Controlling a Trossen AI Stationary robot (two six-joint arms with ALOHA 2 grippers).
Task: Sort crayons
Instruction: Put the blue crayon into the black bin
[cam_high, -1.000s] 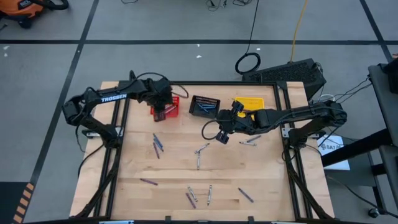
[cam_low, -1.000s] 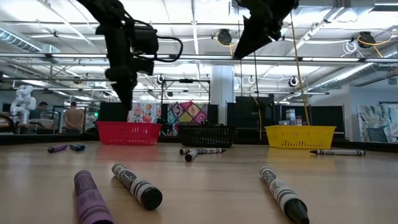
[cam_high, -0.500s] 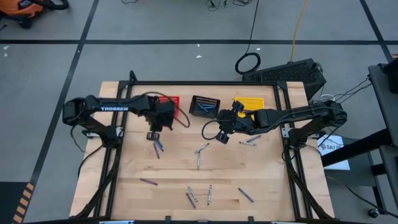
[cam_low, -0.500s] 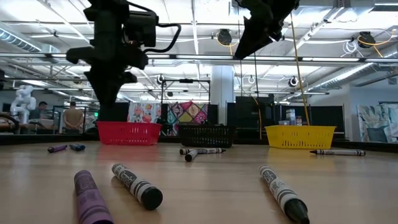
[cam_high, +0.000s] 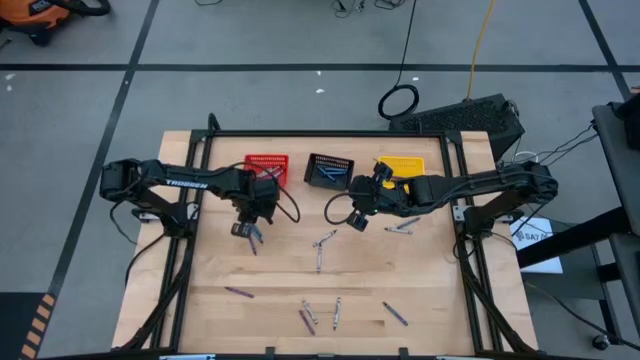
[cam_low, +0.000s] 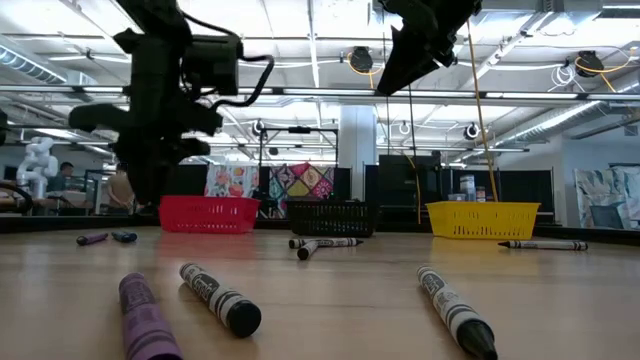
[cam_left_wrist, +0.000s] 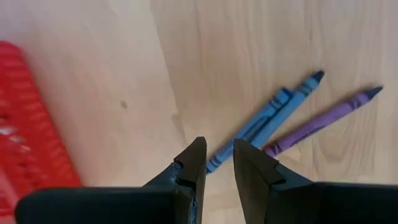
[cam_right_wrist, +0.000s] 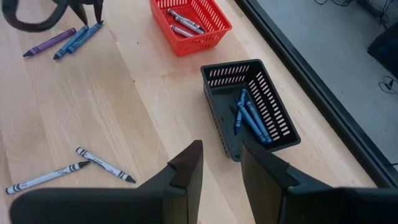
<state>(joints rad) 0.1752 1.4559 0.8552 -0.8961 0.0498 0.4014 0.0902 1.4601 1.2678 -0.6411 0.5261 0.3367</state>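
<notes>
High view: sorting part done. Loose crayons (cam_high: 320, 318) lie scattered over the table (cam_high: 420, 280): a few under the left gripper (cam_high: 246, 229), a pair at centre, a cluster and two singles along the near edge, a pair at right. Red basket (cam_high: 268, 164), black basket (cam_high: 330, 169) and yellow basket (cam_high: 402, 165) stand in a row at the far edge. Right gripper (cam_high: 357, 216) hangs near centre, in front of the black basket.

Low view: thin paper-wrapped sticks lying flat; a purple crayon (cam_low: 146, 320) and two grey ones nearest, others farther back before the baskets.

Left wrist view: jaws narrowly apart, empty, poised over two blue crayons (cam_left_wrist: 264, 117) lying side by side, one purple just beside.

Right wrist view: jaws slightly apart, holding nothing. Black basket holds several blue sticks; red basket holds a few. Most crayons still unsorted, by my count.
</notes>
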